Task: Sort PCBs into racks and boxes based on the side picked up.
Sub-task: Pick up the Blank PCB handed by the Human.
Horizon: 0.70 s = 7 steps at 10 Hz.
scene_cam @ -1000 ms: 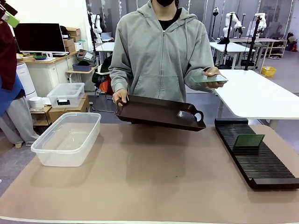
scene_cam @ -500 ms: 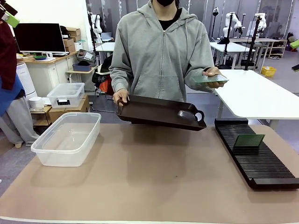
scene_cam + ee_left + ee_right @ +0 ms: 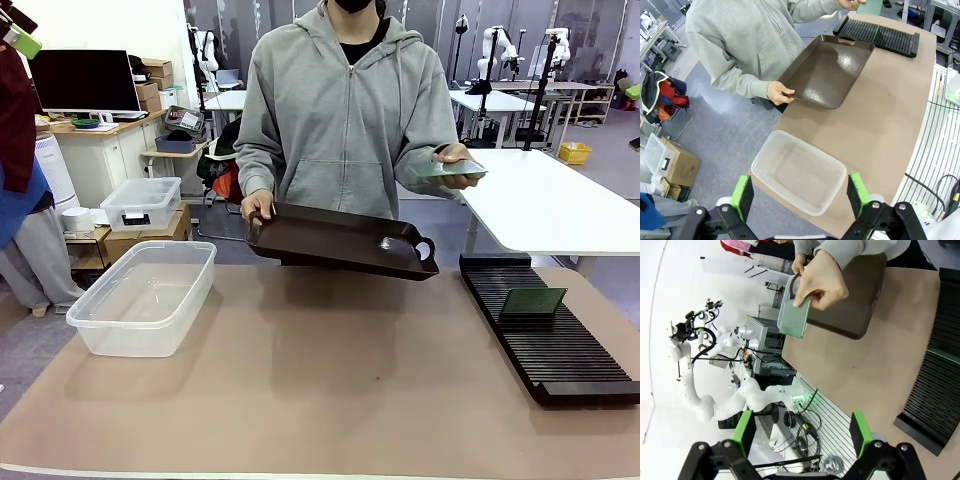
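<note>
Tan matting is covering the table (image 3: 330, 390), and the person across it is gripping a dark brown tray (image 3: 330, 238) by one handle with one hand (image 3: 257, 207), holding it slightly tilted just above the far edge. Their other hand (image 3: 455, 157) is holding the first PCB (image 3: 452, 169) flat at chest height, up beyond the rack's far end. Over on the right, the second PCB (image 3: 533, 300) is standing on edge in the slots of the black rack (image 3: 570, 365). On the left, the clear tub (image 3: 140, 335) is sitting on the mat. Now the left gripper (image 3: 800, 187) is hovering high over that tub, jaws spread wide. And the right gripper (image 3: 801, 427) is looking at the hand-held board from well back, jaws standing wide apart too.
</note>
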Motion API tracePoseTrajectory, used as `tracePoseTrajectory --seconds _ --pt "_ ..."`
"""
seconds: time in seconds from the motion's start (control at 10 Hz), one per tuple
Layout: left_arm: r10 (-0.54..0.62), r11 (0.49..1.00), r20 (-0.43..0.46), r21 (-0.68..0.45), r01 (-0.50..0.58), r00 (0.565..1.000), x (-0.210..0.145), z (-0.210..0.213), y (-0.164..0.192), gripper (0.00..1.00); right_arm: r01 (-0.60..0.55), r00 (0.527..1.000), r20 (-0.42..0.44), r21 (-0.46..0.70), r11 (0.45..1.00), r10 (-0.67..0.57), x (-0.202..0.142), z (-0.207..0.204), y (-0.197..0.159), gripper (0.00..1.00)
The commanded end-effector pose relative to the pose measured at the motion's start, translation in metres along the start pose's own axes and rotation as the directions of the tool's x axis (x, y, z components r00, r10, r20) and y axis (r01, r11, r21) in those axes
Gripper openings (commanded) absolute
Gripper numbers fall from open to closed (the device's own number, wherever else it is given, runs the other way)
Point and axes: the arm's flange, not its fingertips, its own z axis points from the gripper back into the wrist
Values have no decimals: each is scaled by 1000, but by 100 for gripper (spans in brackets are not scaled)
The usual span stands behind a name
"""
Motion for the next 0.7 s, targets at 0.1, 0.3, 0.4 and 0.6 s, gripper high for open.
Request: tracePoseTrajectory --seconds 0.1,0.3,0.4,0.6 --pt "0 1000 -4 1 0 1000 -1 0 0 100 0 1000 0 0 1000 0 0 0 0 100" --pt "0 1000 -4 1 0 1000 -1 0 0 100 64 998 -2 162 985 -64 25 -37 -33 100" --pt "0 1000 -4 1 0 1000 -1 0 0 100 94 995 7 224 970 -98 37 -51 -45 100" --pt "0 1000 -4 1 0 1000 -1 0 0 100 157 983 36 336 929 -179 50 -93 -60 100"
